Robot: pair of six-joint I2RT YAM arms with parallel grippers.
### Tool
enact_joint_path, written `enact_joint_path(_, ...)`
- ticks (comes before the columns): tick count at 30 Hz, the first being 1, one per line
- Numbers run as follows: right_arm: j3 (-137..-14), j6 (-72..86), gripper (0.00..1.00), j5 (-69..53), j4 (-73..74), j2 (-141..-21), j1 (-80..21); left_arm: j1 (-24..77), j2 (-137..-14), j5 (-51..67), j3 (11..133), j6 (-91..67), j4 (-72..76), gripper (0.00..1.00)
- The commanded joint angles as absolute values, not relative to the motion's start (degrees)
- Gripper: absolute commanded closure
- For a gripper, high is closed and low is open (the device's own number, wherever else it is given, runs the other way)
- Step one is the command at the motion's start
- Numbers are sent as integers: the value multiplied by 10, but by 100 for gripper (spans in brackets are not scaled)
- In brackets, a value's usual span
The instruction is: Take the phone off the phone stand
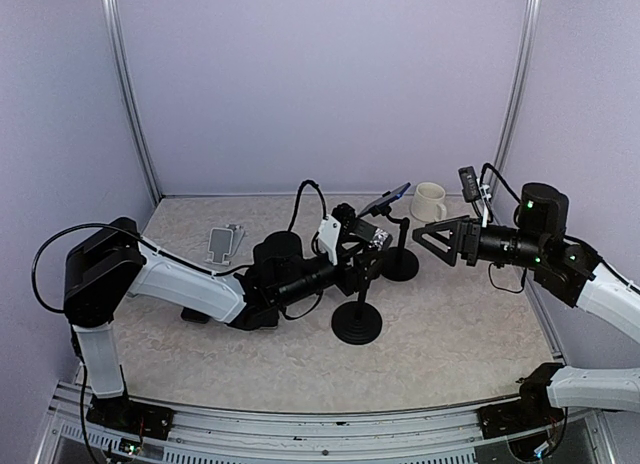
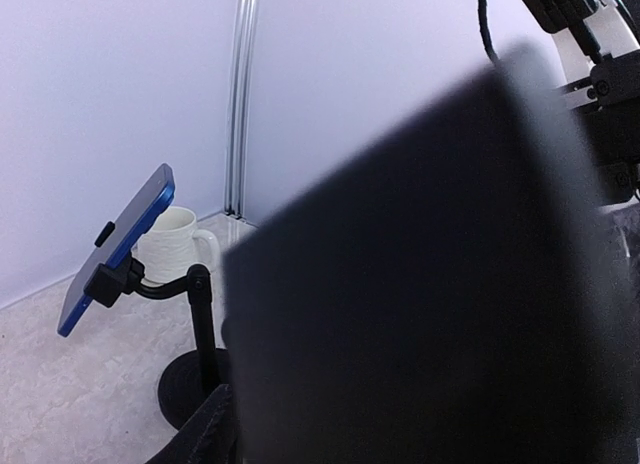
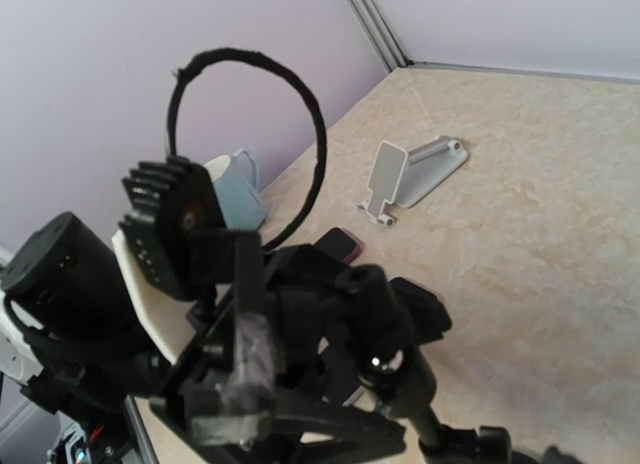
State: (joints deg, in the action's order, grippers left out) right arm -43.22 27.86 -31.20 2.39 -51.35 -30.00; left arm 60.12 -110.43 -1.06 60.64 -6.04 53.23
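Note:
A blue phone (image 1: pixel 386 198) sits tilted in the clamp of a black stand (image 1: pixel 401 265) at the middle back. It also shows at the left of the left wrist view (image 2: pixel 118 246), apart from both grippers. My left gripper (image 1: pixel 372 246) is just left of and below it, at the head of a second black stand (image 1: pixel 357 324). A dark blurred slab (image 2: pixel 420 284) fills the left wrist view and hides those jaws. The right wrist view shows a taped finger (image 3: pixel 245 369) beside a black clamp head (image 3: pixel 368 289). My right gripper (image 1: pixel 420 236) hovers open and empty just right of the phone's stand.
A white mug (image 1: pixel 430 201) stands behind the phone's stand, near the back wall. A silver folding stand (image 1: pixel 225 242) stands unfolded at the back left, also in the right wrist view (image 3: pixel 415 169). The two black stand bases sit close together between the arms.

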Motion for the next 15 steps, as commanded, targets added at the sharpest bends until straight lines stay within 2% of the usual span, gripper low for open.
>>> enact_joint_path(1, -443, 270, 5, -319, 24, -512, -291, 595, -1117, -9, 629, -61, 521, 47)
enact_joint_path(7, -443, 270, 5, -322, 24, -513, -289, 595, -1103, -8, 625, -54, 525, 55)
enact_joint_path(15, -439, 272, 5, -323, 8, -514, -289, 579, -1065, -3, 610, -45, 540, 60)
